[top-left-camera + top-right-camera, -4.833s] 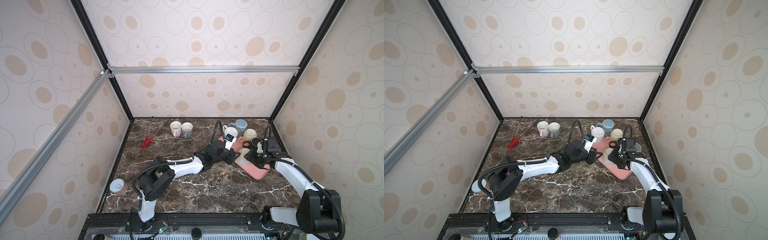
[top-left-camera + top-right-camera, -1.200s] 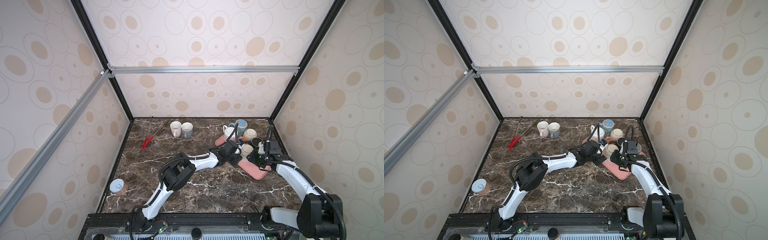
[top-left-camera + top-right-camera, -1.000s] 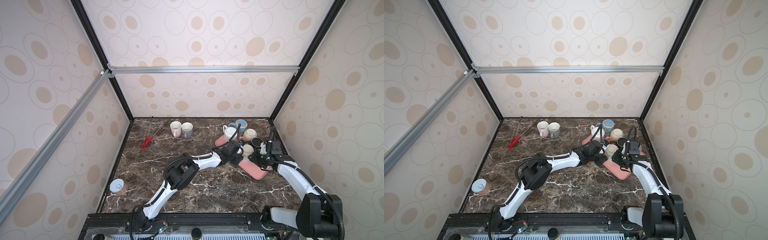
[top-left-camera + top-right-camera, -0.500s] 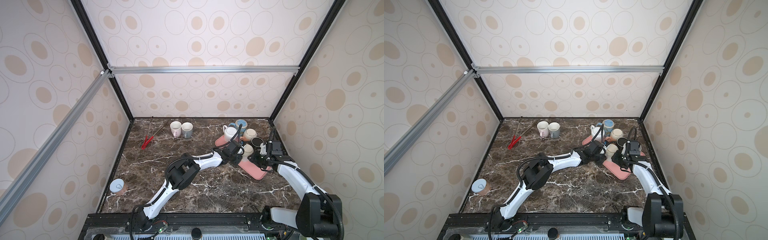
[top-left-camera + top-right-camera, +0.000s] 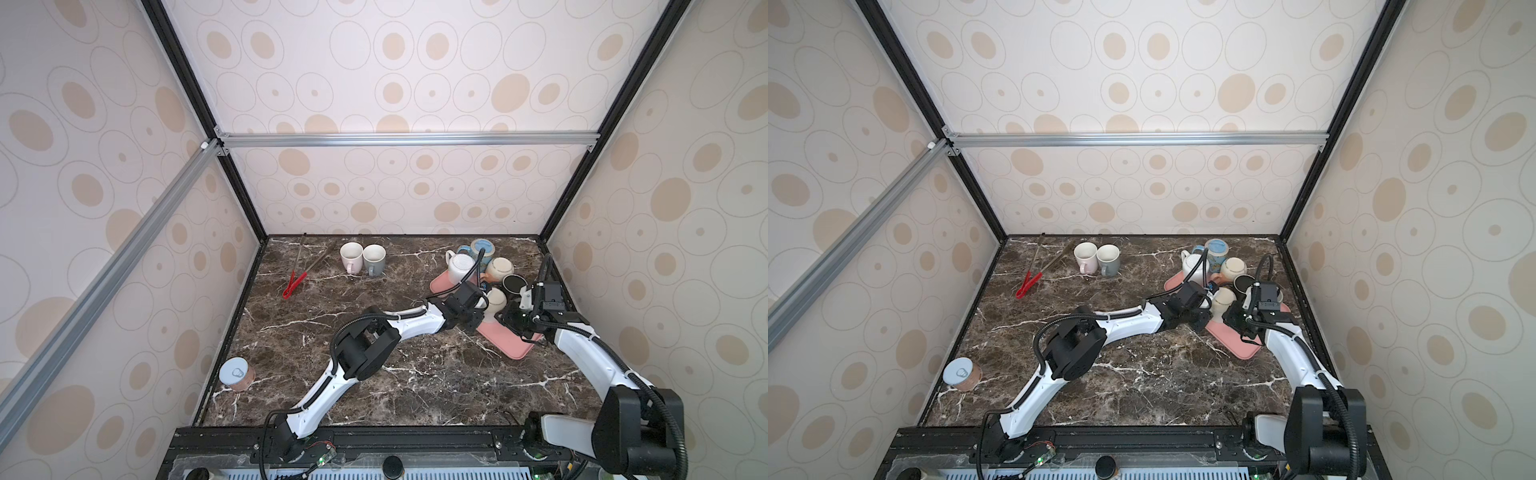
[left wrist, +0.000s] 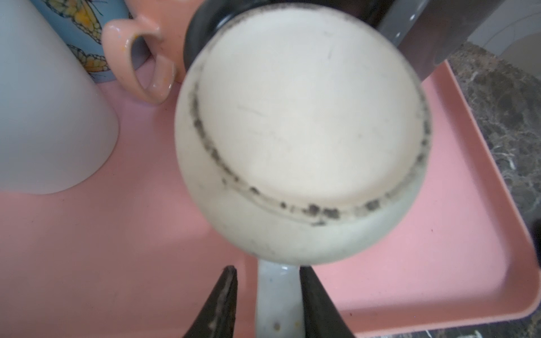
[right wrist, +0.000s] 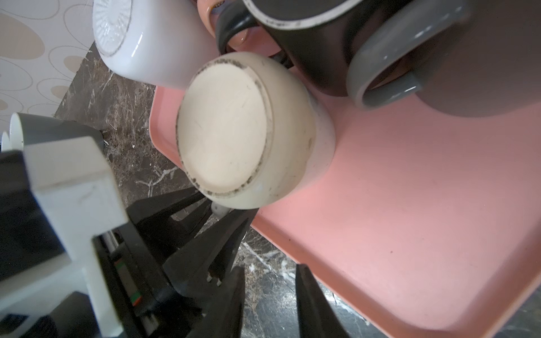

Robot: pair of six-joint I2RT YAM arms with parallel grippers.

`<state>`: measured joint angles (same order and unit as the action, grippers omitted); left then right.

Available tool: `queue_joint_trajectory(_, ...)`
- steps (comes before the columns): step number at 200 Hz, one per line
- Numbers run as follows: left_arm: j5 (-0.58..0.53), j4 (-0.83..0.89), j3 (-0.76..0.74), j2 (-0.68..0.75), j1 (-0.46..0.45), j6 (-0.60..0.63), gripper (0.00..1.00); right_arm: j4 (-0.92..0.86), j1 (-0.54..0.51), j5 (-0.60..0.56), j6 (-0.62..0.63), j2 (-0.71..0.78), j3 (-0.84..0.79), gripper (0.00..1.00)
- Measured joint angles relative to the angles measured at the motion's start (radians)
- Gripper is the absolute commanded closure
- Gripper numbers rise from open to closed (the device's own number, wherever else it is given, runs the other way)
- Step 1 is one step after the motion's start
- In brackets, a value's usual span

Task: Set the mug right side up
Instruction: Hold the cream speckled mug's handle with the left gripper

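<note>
A cream mug stands upside down, base up, on the pink tray. My left gripper reaches it from the left. In the left wrist view the mug fills the frame and its handle lies between the jaws of the left gripper; one finger touches the handle and the other stands a little off it. My right gripper hovers open and empty at the tray's near edge, beside the mug.
More upside-down mugs crowd the tray's far end: white, blue, peach, black. Two upright mugs stand at the back. Red tongs lie back left and a can front left.
The left gripper has reached the cream mug and its jaws have narrowed around the handle. The right gripper has stayed beside the mug but its opening has narrowed.
</note>
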<state>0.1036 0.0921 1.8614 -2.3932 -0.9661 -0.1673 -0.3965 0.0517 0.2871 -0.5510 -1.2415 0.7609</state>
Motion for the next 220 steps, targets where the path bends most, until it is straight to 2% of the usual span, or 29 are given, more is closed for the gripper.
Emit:
queue_joint_trajectory(108, -0.009, 0.0, 0.0, 0.002, 0.0, 0.001, 0.66, 0.001, 0.0, 0.007, -0.002, -0.031, 0.0, 0.67)
queue_joint_trajectory(137, -0.014, 0.0, 0.0, 0.002, 0.0, 0.003, 0.6, 0.002, 0.0, 0.01, -0.002, -0.044, 0.0, 0.67)
queue_joint_trajectory(220, -0.021, 0.0, -0.002, 0.012, 0.0, 0.003, 0.6, 0.02, 0.0, 0.017, -0.002, -0.053, 0.0, 0.67)
